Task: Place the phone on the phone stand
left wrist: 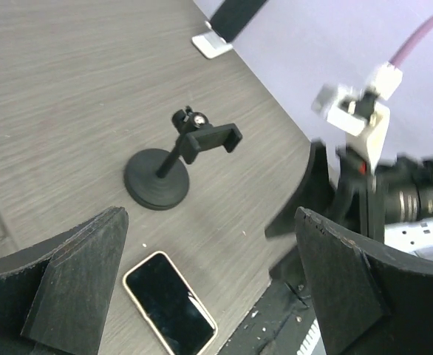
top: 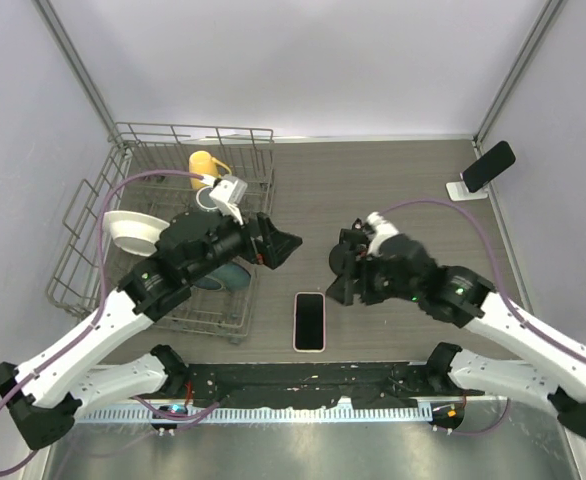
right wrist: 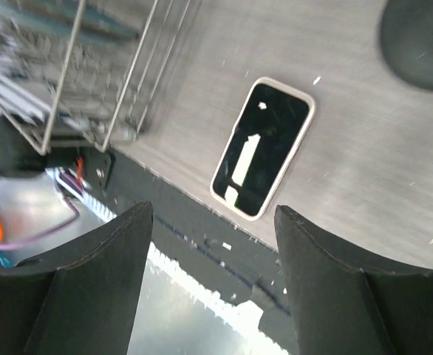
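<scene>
The phone (top: 310, 321), black screen with a pale rim, lies flat on the table near the front edge. It also shows in the left wrist view (left wrist: 168, 305) and the right wrist view (right wrist: 264, 145). The white phone stand (top: 467, 189) stands at the far right with a second dark phone (top: 489, 165) leaning on it; the stand also shows in the left wrist view (left wrist: 211, 46). My left gripper (top: 285, 246) is open and empty, up and left of the phone. My right gripper (top: 335, 272) is open and empty, just up and right of the phone.
A black clamp holder on a round base (left wrist: 157, 185) stands beside the phone, close to my right gripper. A wire dish rack (top: 163, 200) at the left holds a yellow cup (top: 208, 162) and a white bowl (top: 133, 232).
</scene>
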You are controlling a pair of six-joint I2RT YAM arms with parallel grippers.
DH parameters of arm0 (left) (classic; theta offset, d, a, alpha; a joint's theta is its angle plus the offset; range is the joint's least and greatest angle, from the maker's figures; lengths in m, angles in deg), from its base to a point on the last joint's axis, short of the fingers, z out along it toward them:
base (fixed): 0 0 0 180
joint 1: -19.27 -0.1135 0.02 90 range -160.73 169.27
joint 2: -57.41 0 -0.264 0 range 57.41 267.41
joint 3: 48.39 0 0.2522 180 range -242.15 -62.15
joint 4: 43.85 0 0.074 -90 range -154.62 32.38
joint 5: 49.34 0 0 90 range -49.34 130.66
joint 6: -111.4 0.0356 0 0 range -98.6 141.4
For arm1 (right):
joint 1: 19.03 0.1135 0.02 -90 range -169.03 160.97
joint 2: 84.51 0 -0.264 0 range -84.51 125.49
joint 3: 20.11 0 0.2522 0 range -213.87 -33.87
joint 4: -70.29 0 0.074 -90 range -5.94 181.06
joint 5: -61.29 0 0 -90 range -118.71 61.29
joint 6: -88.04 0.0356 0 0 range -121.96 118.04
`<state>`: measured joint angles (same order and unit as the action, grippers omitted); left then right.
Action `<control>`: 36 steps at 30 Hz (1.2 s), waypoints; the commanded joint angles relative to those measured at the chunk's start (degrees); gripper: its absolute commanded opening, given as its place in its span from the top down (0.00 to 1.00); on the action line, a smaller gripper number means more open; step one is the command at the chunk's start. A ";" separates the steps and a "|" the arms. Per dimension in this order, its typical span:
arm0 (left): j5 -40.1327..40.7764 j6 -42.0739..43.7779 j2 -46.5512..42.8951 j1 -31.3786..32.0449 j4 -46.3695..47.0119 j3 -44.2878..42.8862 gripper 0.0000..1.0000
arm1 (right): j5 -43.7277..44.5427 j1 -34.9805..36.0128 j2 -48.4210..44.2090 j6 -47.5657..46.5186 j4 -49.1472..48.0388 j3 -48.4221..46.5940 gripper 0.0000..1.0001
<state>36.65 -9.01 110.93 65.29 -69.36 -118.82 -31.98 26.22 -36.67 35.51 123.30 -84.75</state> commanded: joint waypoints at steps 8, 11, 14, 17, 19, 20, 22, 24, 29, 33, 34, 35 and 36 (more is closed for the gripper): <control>7.96 2.38 -12.29 -0.23 -7.76 0.15 0.00 | 23.40 23.74 22.38 22.64 2.94 -8.89 0.24; 8.32 2.29 -15.45 -0.14 -10.13 1.11 0.00 | 23.83 25.40 27.65 26.15 3.73 -10.12 0.23; 8.32 1.85 -18.88 -0.14 -11.01 2.69 0.00 | 24.45 27.25 32.48 28.44 3.21 -11.35 0.22; 8.23 1.59 -21.52 -0.14 -12.15 3.49 0.00 | 26.02 29.00 36.96 30.98 3.73 -13.28 0.20; 8.06 1.50 -22.66 -0.14 -13.12 3.75 0.00 | 26.73 29.80 38.99 33.09 4.26 -13.99 0.20; 7.71 1.58 -23.02 -0.14 -13.30 4.01 0.00 | 27.43 30.50 40.66 33.89 4.61 -14.69 0.20; 7.35 1.58 -23.80 -0.14 -13.65 4.37 0.00 | 29.10 30.94 42.60 36.16 6.79 -15.31 0.20; 6.65 1.58 -24.16 -0.14 -14.18 4.89 0.00 | 28.58 30.95 45.76 36.09 7.69 -16.36 0.20; 5.51 1.41 -25.13 -0.14 -14.88 5.95 0.00 | 29.63 31.12 49.37 36.97 12.17 -17.08 0.18; 5.07 1.94 -25.04 -0.14 -14.88 6.30 0.00 | 29.37 31.12 49.99 36.62 11.73 -15.84 0.18; 4.98 2.11 -25.13 -0.14 -14.88 6.22 0.00 | 29.46 31.12 50.51 36.36 11.99 -15.92 0.18; 4.89 2.20 -24.95 -0.23 -14.97 6.21 0.00 | 29.55 31.12 50.95 36.18 12.34 -16.19 0.18; 4.89 2.72 -24.87 -0.14 -15.06 6.13 0.00 | 29.63 31.12 51.22 35.74 12.26 -16.19 0.18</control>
<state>42.62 -7.94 86.27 65.29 -85.01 -112.57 -5.42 57.02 13.80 70.44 133.73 -100.42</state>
